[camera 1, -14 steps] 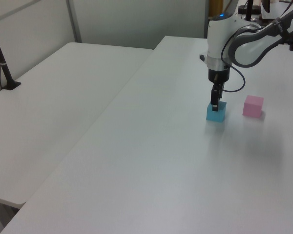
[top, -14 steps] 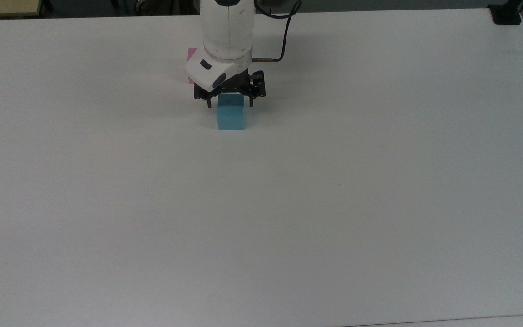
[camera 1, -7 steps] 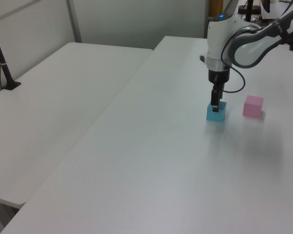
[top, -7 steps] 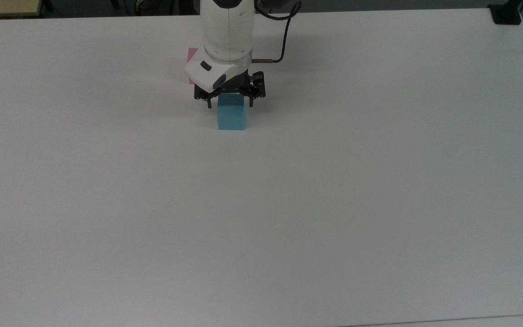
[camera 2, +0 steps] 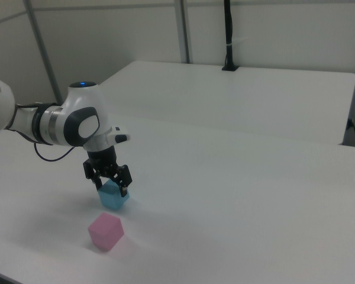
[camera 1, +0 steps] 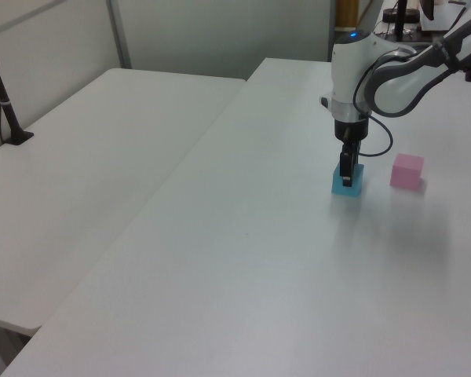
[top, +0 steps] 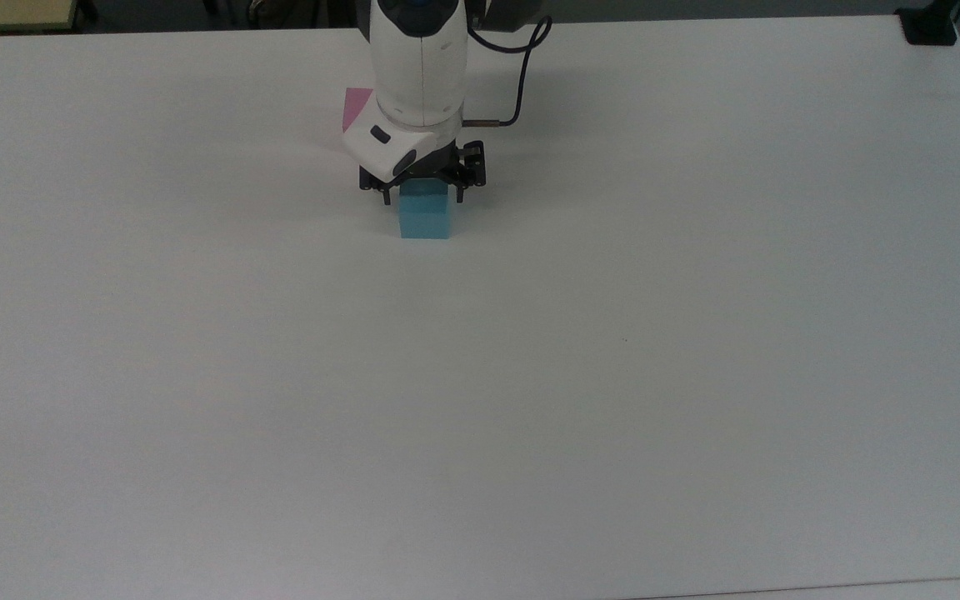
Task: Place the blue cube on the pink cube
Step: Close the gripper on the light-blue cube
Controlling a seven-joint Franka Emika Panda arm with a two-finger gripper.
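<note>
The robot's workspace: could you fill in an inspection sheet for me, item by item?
Surface: white table, bare apart from two cubes.
Job's things: blue cube on the table; pink cube apart from it, not stacked.
Clutter: nothing seen.
Grippers: gripper open, fingers straddling the blue cube's top.
Cables: black cable looping from the arm.
Surroundings: second white table alongside; black post on another table.

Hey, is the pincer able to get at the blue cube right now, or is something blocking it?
Probably yes. The pincer is open, straddling the top of the blue cube, and the pink cube sits apart from it, out of the way.
</note>
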